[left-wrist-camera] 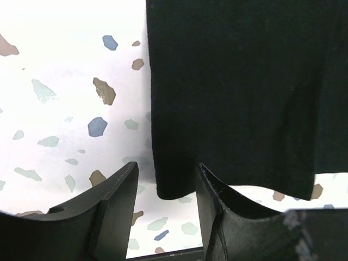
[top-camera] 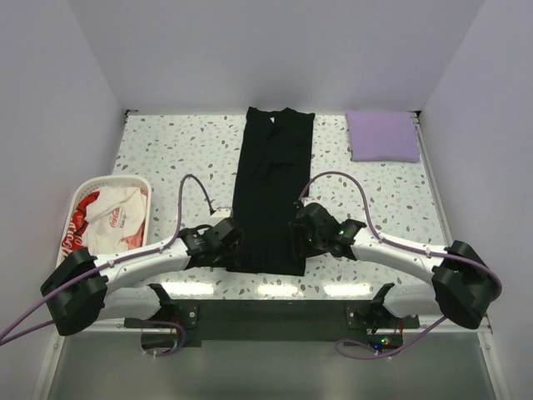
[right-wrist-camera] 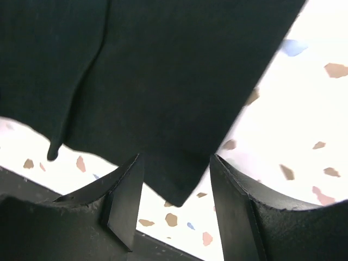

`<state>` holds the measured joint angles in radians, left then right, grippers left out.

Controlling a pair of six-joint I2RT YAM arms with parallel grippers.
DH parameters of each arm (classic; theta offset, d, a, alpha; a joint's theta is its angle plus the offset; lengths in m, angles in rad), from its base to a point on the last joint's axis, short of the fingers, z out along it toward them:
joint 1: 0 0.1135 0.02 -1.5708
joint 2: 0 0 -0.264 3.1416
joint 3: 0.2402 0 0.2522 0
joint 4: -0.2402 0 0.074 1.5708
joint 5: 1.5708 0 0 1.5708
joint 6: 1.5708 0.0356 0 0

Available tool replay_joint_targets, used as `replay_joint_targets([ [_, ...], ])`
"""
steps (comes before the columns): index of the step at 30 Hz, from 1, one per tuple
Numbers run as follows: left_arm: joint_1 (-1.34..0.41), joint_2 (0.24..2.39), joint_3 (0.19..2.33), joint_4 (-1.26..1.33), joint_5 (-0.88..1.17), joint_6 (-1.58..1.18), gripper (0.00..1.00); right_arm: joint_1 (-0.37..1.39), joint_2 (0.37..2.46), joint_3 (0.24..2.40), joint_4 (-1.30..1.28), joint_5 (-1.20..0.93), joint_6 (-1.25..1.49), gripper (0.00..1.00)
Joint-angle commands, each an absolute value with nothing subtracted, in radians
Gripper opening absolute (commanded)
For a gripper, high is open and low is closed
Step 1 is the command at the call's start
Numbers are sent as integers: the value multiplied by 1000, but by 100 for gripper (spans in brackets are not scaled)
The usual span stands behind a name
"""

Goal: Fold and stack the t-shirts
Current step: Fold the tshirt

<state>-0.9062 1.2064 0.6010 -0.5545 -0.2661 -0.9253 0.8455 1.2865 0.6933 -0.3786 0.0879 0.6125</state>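
1. Two grippers matter here. The left gripper [left-wrist-camera: 166, 182] and the right gripper [right-wrist-camera: 174, 171] each have their fingers apart, straddling a near corner of the black t-shirt [top-camera: 275, 187]. Neither is clamped on anything.
2. That shirt lies as a long narrow strip down the middle of the table [top-camera: 166, 150], one short end toward the arms. The lavender t-shirt [top-camera: 382, 136] sits folded at the far right. The white t-shirt [top-camera: 112, 218] with red lettering is bundled in the basket [top-camera: 117, 177] on the left.
3. My main worry is a shallow bite. On both wrist views only the corner tip of cloth sits between the fingers, so closing here could pinch just the edge, and it might slip out on the lift.
4. The strip looks layered. If I catch only the top layer, the parts tucked under could fall open.
5. If one side grips and the other misses, I'd drag the strip askew and the fold would land crooked.
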Motion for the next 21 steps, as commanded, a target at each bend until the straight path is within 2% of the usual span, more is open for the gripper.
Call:
replay_joint_targets([
  [1, -910, 1210, 580, -523, -275, -948, 51, 894, 1276, 672, -368, 126, 664, 56],
  [9, -908, 1230, 548, -488, -282, -946, 50, 937, 1305, 640, -365, 133, 696, 55],
  [12, -908, 1236, 529, -453, -270, -948, 45, 946, 1321, 630, -351, 117, 701, 55],
  [16, -908, 1238, 523, -456, -265, -954, 24, 957, 1342, 620, -339, 95, 709, 51],
  [19, -908, 1224, 525, -471, -265, -959, 10, 957, 1336, 603, -351, 103, 713, 40],
  [21, -908, 1216, 528, -485, -265, -960, 6, 957, 1318, 591, -368, 113, 716, 30],
])
